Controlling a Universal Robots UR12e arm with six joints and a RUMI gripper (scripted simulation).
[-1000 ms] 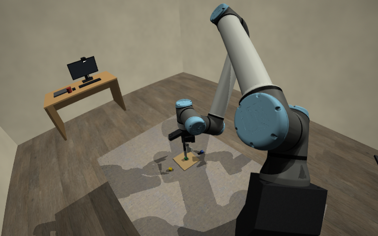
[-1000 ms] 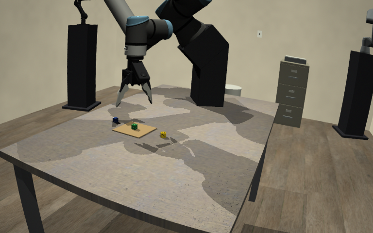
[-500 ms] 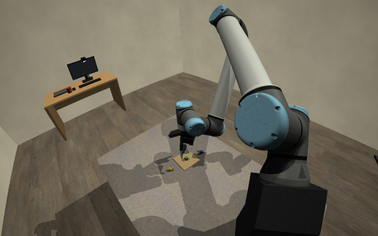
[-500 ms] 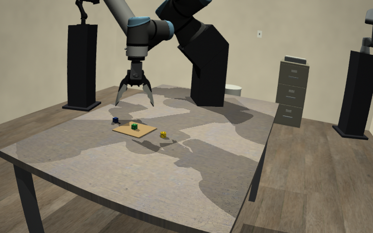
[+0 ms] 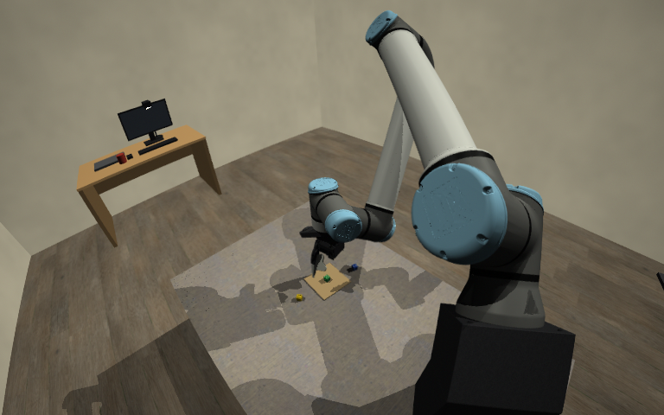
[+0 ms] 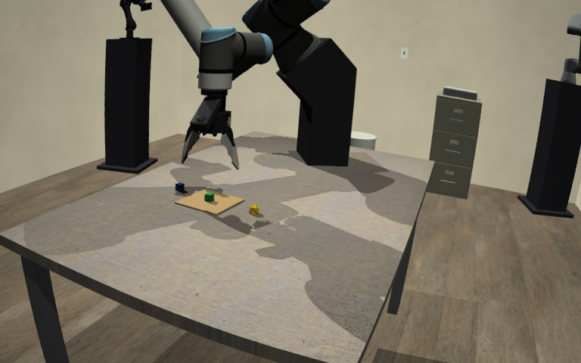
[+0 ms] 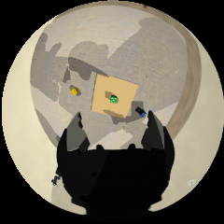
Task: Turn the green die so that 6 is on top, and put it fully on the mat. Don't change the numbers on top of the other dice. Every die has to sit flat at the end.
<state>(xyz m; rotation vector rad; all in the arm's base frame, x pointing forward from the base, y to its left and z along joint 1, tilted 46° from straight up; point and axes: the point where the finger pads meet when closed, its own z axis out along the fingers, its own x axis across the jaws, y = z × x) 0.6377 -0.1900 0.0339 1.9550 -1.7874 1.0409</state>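
The green die [image 6: 209, 197] sits flat near the middle of the tan mat [image 6: 209, 203]; it also shows in the wrist view [image 7: 113, 99] and in the top view [image 5: 326, 278]. Its top number is too small to read. My gripper [image 6: 209, 157] is open and empty, hanging well above the table over the mat's far side, fingers pointing down. A blue die [image 6: 179, 186] lies on the table just off the mat's left corner. A yellow die [image 6: 253, 209] lies on the table to the right of the mat.
The table's right edge [image 6: 411, 239] drops to the floor. Black pedestals [image 6: 127, 102] stand behind the table, and the arm's black base [image 6: 325, 102] stands at the table's back. A filing cabinet [image 6: 455, 143] stands far right.
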